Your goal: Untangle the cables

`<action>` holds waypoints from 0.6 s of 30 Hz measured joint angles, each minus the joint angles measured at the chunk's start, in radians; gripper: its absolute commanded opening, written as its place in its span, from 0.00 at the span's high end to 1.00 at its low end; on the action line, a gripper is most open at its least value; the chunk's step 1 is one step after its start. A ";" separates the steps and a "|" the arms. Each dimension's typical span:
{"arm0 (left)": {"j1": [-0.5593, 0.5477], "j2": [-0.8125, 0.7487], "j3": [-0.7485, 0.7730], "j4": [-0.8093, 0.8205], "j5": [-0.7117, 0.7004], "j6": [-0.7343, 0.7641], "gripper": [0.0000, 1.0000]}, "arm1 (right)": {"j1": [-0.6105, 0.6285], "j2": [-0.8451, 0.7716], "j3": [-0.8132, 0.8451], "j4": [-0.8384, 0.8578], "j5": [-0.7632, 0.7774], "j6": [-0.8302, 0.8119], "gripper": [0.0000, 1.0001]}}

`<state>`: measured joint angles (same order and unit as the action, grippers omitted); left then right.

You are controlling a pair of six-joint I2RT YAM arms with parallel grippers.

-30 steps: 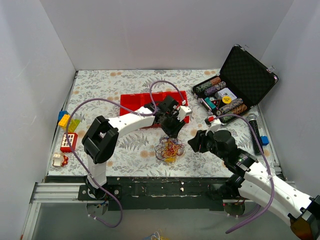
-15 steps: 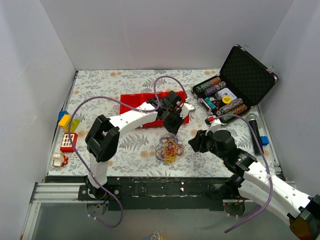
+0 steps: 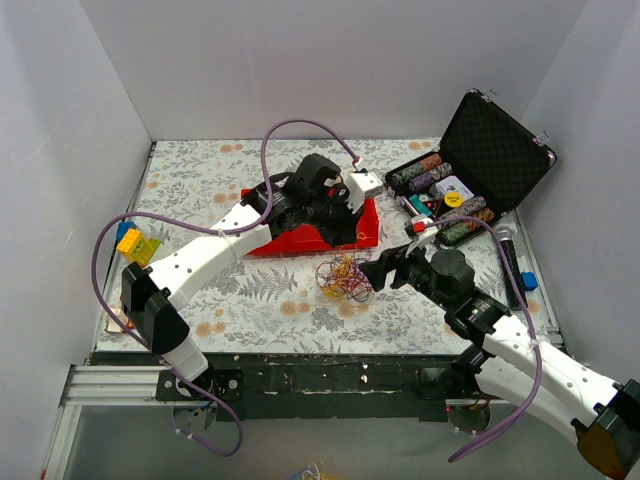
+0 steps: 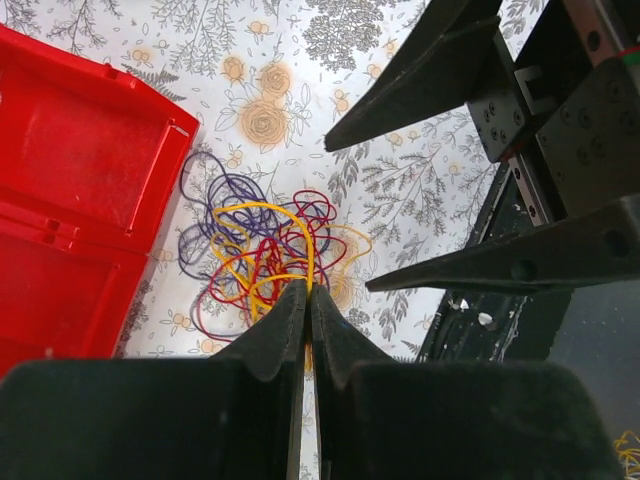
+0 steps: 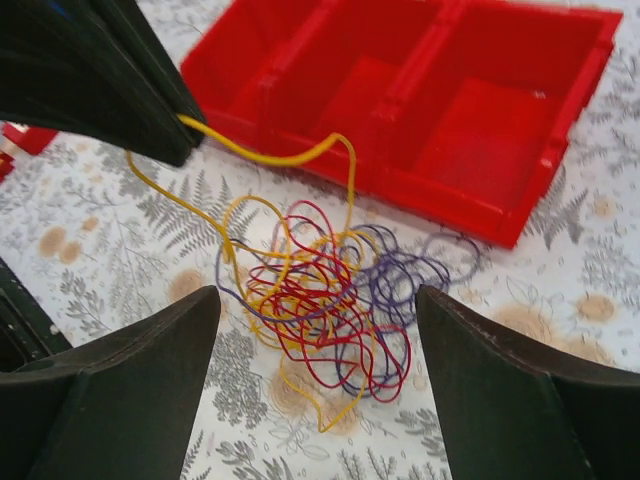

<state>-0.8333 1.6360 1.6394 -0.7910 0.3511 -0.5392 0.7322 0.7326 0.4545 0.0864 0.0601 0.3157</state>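
**One yellow cable (image 5: 268, 158) pinched in the left gripper (image 4: 308, 292)**

Its fingers are pressed together on the strand, which rises from the cables (image 3: 342, 277). They are a tangle of yellow, red and purple loops lying on the floral tablecloth (image 3: 250, 290), just on the near side of the red tray (image 5: 480, 130). The right gripper (image 5: 315, 300), spread wide, faces the tangle from the right.
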 measured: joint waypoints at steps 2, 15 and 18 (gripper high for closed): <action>0.000 -0.008 0.000 -0.008 0.009 -0.002 1.00 | 0.000 0.005 0.002 0.064 -0.030 -0.014 0.11; 0.000 -0.011 -0.001 -0.013 0.002 -0.053 1.00 | 0.003 0.171 0.029 0.351 -0.193 -0.018 0.27; 0.000 -0.012 -0.001 -0.005 -0.015 -0.068 1.00 | 0.010 0.206 0.029 0.406 -0.217 0.002 0.30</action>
<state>-0.8333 1.6241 1.6382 -0.7956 0.3363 -0.6075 0.7425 0.9382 0.4839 0.4919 -0.1574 0.3180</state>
